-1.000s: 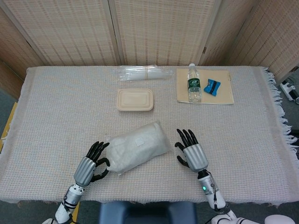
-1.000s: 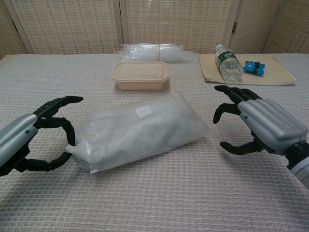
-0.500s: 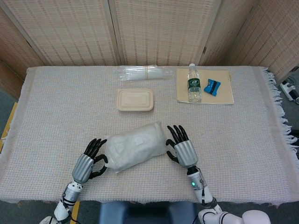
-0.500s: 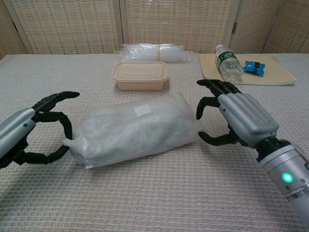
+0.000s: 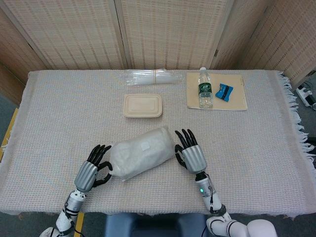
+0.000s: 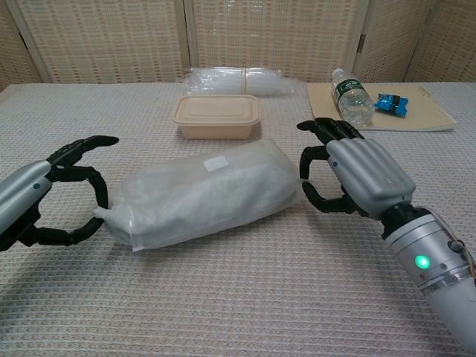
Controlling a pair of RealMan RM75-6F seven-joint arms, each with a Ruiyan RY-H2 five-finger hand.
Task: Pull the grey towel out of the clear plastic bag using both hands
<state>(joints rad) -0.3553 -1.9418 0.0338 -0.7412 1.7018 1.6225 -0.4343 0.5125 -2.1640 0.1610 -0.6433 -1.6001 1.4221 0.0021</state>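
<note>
Both cams: right hand [image 6: 355,177] LED

1. The grey towel [image 6: 201,197] reaches you only as a pale mass behind the cloudy film of the clear plastic bag [image 5: 140,154]; its folds and edges cannot be made out.
2. In the chest view, the left hand [image 6: 52,197] is cut off at the picture's left edge, so you see only part of its back.
3. Whether the right hand [image 6: 349,175] presses the bag's end or sits just beside it cannot be told; its palm faces away from you.
4. The label on the water bottle [image 5: 205,89] is too small to read.
5. The blue packet [image 5: 223,92] shows no legible print.
</note>
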